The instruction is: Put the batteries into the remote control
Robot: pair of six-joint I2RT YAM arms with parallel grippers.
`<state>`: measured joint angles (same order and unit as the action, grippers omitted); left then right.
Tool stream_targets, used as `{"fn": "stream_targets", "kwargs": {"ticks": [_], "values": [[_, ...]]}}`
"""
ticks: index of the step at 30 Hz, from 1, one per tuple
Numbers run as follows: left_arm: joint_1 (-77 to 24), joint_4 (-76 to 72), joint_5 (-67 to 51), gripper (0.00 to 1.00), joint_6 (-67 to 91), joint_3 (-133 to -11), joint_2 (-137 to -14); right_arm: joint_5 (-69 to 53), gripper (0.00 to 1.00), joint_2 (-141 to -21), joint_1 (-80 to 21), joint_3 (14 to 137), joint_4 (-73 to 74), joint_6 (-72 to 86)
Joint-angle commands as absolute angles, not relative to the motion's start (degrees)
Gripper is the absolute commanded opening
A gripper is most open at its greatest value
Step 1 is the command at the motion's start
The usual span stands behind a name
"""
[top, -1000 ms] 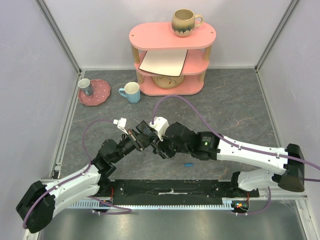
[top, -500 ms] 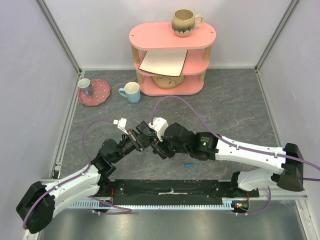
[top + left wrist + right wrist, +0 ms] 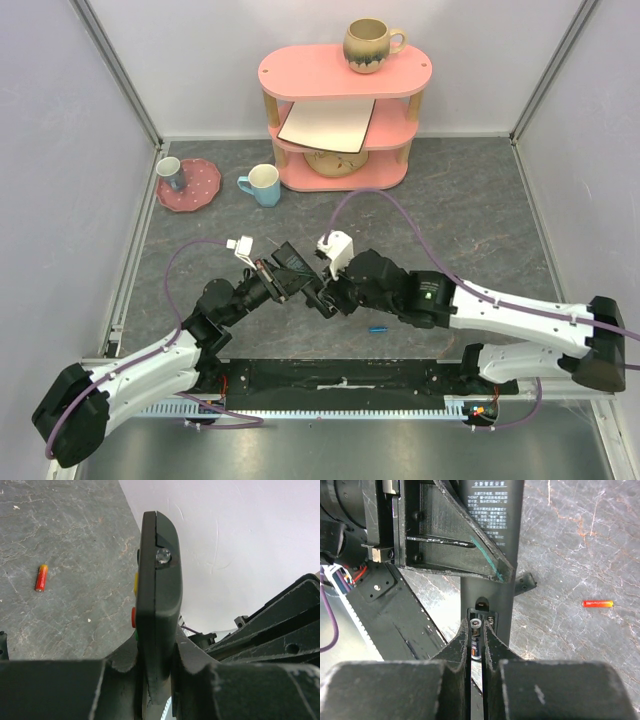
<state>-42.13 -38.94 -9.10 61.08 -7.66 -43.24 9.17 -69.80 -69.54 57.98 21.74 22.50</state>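
Observation:
My left gripper (image 3: 276, 276) (image 3: 157, 655) is shut on the remote control (image 3: 293, 258) (image 3: 157, 590), holding the slim black bar edge-up above the table. In the right wrist view the remote control's (image 3: 492, 540) back faces me, its battery bay (image 3: 481, 611) uncovered. My right gripper (image 3: 322, 300) (image 3: 477, 630) sits at that bay, jaws shut together, tips against a dark battery (image 3: 476, 647) with a silver end. A red-orange battery (image 3: 41, 577) (image 3: 598, 603) lies loose on the table. A small blue battery (image 3: 377, 328) lies near the right arm.
A pink three-tier shelf (image 3: 340, 110) stands at the back with a brown mug (image 3: 370, 45) on top and a white board on its middle tier. A light-blue cup (image 3: 262, 185) and a pink plate (image 3: 200, 190) carrying a small cup sit back left.
The right gripper's jaws have closed fully together against the dark battery at the remote's bay. The right wrist has shifted slightly to the right. The left arm holds still.

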Motion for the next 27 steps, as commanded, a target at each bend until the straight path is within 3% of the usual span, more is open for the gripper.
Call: {"fn": "stream_targets", "kwargs": {"ticks": [1,13,27], "values": [[-42.1,-42.7,-7.7,0.02,63.5,-8.6,-42.5,13.2,0.0,-63.6,-69.8,54.0,13.5,26.2],[-42.1,-48.7,-6.9,0.02,71.7,-7.9,-46.9,18.0,0.0,-56.1,-70.7,45.9,-1.1,26.3],[-42.1,-49.8,-8.6,0.02,73.6,-8.7,-47.4,20.0,0.0,-58.4,-72.8,46.4,-0.1,21.2]]}}
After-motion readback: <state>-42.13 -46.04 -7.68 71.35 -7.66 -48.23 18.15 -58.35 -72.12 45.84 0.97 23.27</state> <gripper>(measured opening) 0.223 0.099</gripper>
